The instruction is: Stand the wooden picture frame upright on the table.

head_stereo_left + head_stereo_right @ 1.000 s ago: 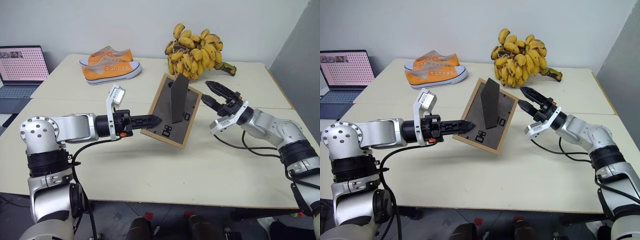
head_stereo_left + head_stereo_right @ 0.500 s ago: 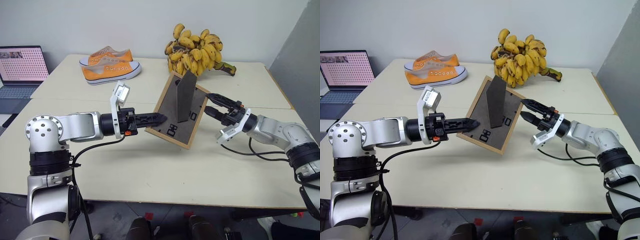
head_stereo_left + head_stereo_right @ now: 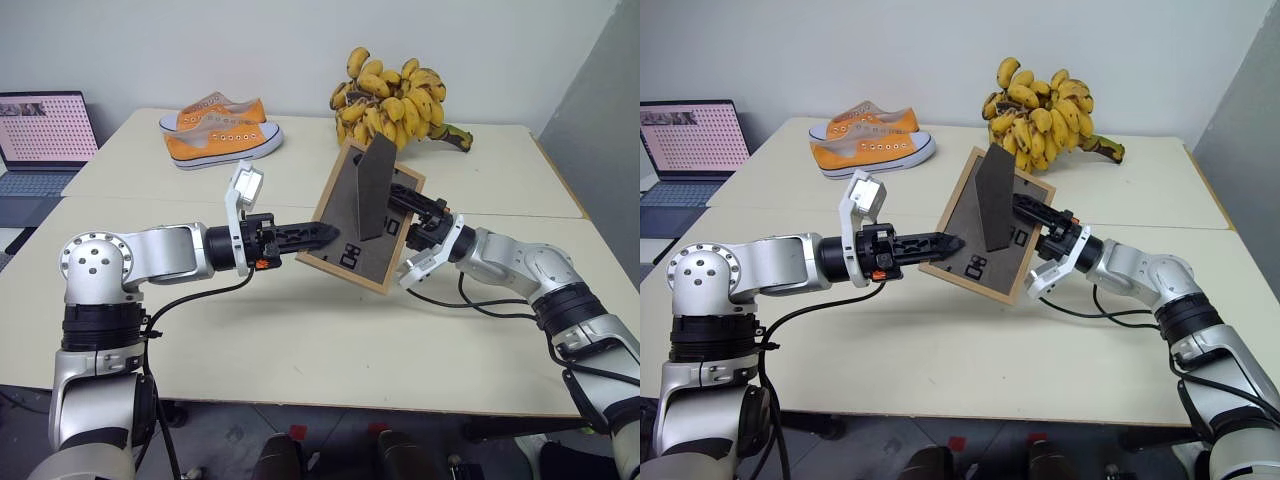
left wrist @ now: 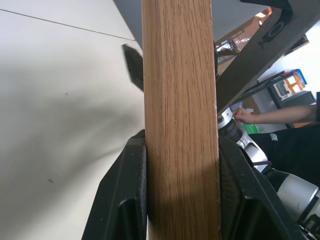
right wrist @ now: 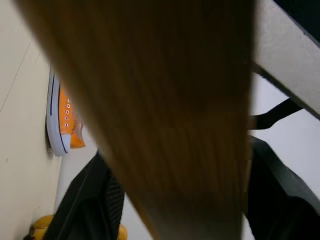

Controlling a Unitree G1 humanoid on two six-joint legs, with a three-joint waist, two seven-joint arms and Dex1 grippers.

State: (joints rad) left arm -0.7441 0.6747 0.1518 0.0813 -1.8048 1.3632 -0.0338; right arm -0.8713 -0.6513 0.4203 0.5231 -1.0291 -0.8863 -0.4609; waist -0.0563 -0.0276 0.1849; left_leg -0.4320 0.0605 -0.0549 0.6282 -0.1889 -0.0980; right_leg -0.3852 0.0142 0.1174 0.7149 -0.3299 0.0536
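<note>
The wooden picture frame [image 3: 345,235] hangs tilted above the table [image 3: 300,340], its dark back panel toward me and its grey prop leg [image 3: 375,190] sticking out. My left gripper [image 3: 318,235] is shut on the frame's left edge. In the left wrist view the light wood edge [image 4: 180,125] sits clamped between the black fingers [image 4: 125,200]. My right gripper [image 3: 402,206] reaches in from the right. It is open, with the frame's right edge [image 5: 165,125] between its fingers, one over the back panel and the other behind it. The picture side is hidden.
A pair of orange shoes [image 3: 222,130] and a large bunch of bananas [image 3: 392,100] lie at the back of the table. A laptop [image 3: 40,140] stands on a table at far left. A person's arm [image 4: 270,116] shows in the background.
My right gripper moved left, up to the frame's right edge, and now straddles it with the fingers still open. The frame tipped a little more upright. My left gripper kept its hold.
</note>
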